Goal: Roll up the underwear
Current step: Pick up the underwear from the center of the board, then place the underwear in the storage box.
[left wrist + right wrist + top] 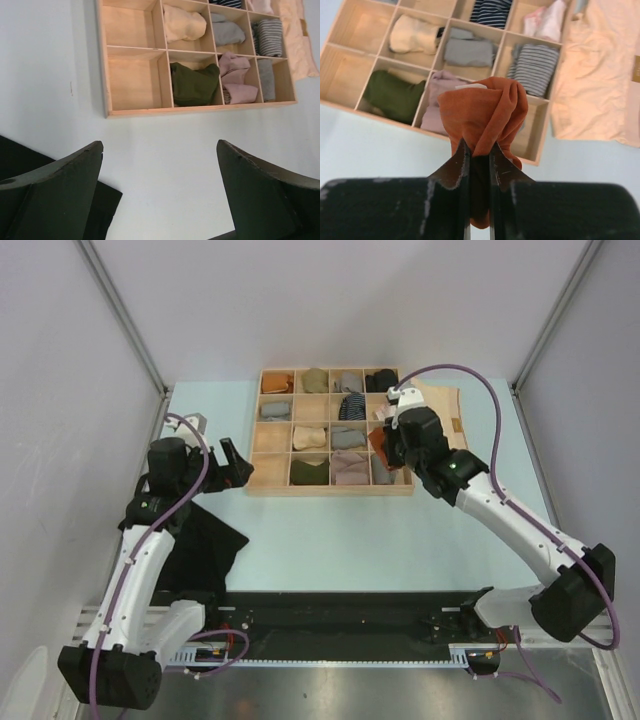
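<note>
1. Pinching the rust pair (485,107) in my right pincer (479,150), jaws clamped on a bunched fold of it, I am hanging it over the near right corner of the tray (320,489). My left pincer (159,145) is standing wide apart and empty above bare table, near the black pair (210,545).
2. The roll is looking loose, with cloth ballooning above the jaws and a white tag showing on top. If I am letting go too high, it is likely springing open and losing its shape.
3. I am gripping only a narrow pinch, so the pair may be slipping out on the way down and landing on the table or across a divider.
4. The cloth is hiding the cell beneath, so I cannot tell whether it is free. Neighbouring cells are holding a striped bundle (535,67) and a mauve bundle (436,97), and I may be snagging those.
5. My fingers may be catching the tray wall and shoving the tray.
6. The cream pair (595,85) is lying flat just beside the tray's right side. It and the black pair are looking unrolled, so I am judging the task far from done.
</note>
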Controlling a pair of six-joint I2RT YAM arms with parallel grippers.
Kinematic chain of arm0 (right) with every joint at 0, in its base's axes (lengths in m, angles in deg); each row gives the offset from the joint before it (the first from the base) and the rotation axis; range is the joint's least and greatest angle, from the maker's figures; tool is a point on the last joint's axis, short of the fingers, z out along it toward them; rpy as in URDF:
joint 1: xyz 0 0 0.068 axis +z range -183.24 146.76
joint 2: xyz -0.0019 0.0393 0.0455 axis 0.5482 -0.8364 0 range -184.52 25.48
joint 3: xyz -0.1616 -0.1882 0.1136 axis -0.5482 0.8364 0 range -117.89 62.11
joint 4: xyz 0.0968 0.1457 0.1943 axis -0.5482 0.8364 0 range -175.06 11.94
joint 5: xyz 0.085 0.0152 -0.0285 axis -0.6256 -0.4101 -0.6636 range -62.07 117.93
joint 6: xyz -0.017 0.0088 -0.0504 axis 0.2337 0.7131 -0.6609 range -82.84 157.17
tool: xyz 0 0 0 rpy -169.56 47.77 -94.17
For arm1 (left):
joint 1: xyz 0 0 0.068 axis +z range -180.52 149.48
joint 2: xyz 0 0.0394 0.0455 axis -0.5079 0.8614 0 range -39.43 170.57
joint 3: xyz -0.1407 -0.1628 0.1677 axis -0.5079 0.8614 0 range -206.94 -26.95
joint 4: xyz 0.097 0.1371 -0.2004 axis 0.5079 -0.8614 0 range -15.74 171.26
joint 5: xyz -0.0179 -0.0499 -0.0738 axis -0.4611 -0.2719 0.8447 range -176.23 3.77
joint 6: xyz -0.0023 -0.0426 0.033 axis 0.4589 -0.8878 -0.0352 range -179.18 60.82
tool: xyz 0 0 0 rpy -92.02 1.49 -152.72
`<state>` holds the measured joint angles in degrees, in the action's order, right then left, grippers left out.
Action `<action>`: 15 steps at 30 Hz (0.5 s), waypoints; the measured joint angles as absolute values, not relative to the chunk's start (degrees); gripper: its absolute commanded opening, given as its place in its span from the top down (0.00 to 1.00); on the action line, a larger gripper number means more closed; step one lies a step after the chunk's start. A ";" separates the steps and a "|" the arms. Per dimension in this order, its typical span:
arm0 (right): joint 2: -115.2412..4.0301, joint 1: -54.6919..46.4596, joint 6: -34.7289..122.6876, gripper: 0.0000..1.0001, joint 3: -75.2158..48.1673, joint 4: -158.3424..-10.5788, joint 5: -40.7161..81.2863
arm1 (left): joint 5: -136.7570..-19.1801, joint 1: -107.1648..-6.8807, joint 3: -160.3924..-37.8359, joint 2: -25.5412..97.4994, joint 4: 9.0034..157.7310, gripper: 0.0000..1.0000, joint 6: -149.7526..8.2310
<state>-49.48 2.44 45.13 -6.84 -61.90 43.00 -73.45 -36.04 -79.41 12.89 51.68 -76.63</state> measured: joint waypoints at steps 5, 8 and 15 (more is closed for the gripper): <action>-54.07 -0.16 45.72 1.00 -10.86 -61.18 44.74 | -72.80 -34.49 -79.59 14.46 50.87 0.00 -74.99; -59.58 -0.47 46.18 1.00 -14.79 -61.11 45.01 | -73.63 -34.32 -79.57 14.51 51.77 0.00 -74.30; -74.82 -0.45 49.68 1.00 -25.29 -64.52 42.76 | -75.97 -34.18 -78.47 14.94 55.31 0.00 -73.60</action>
<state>-74.82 -0.45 49.68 -25.29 -64.52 42.76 -75.97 -34.18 -78.47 14.94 55.31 -73.60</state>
